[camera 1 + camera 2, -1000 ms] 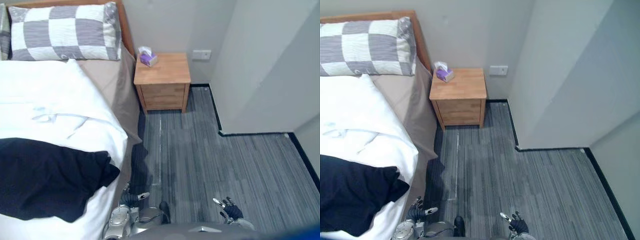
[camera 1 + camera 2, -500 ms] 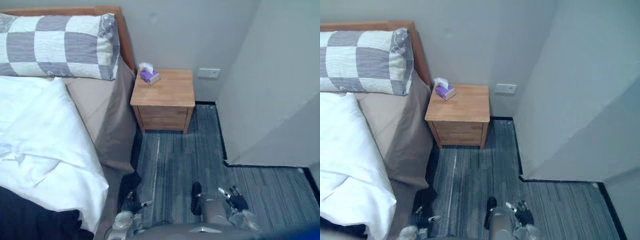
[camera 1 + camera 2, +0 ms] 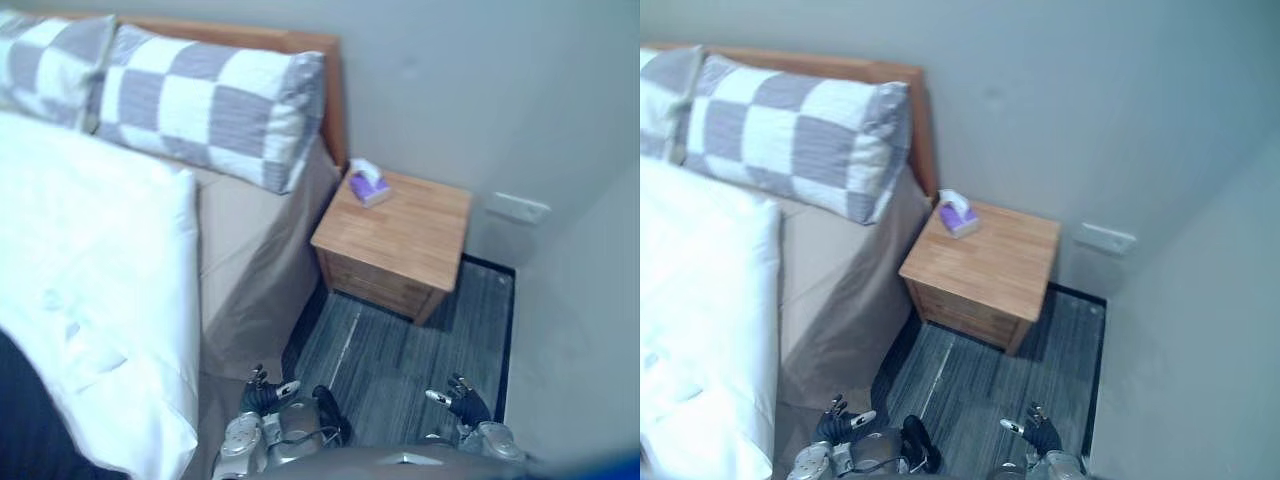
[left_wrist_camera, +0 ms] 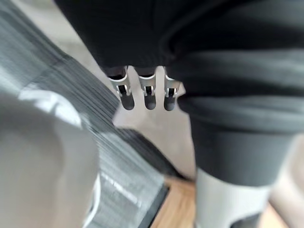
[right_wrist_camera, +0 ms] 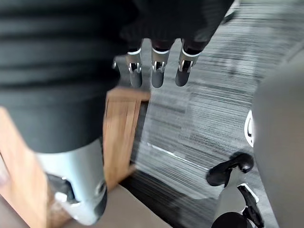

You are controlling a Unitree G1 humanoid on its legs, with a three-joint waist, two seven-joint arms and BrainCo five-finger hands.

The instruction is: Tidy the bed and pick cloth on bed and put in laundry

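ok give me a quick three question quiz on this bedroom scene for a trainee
1. Fill in: the rectangular fabric pillow has a grey and white ____ pattern.
2. True or false: the small purple and white tissue box sits on the light wooden bedside table.
3. What does the left robot hand hold? A the pillow B nothing C the tissue box
Key: 1 checked; 2 true; 3 B

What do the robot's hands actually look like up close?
The left hand and the right hand match. Each has slim silver fingers ending in rounded dark tips. A dark ribbed cover, rather like a sleeve, wraps the back of the hand and the wrist. Behind it the arms are smooth silver-grey.
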